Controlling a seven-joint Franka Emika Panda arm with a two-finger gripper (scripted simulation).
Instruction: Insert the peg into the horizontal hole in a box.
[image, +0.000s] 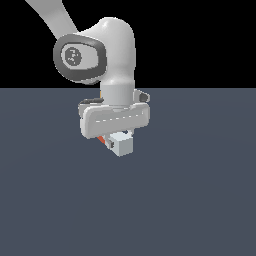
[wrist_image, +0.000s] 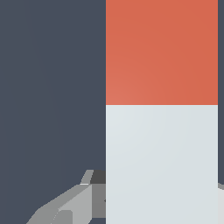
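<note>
Dark grey floor (image: 200, 200) under black backdrop. Gripper (image: 116, 140) lowered near centre, clamped on peg (image: 120, 144), white end poking out toward five o'clock, red half hidden behind toward ten.

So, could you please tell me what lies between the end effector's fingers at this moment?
The peg lies there; the wrist view shows a finger beside its white half.

One peg (image: 120, 143), half red-orange and half white, sits under the one pincer (image: 116, 142) of the one arm (image: 117, 60), over one worktop (image: 200, 200).
</note>
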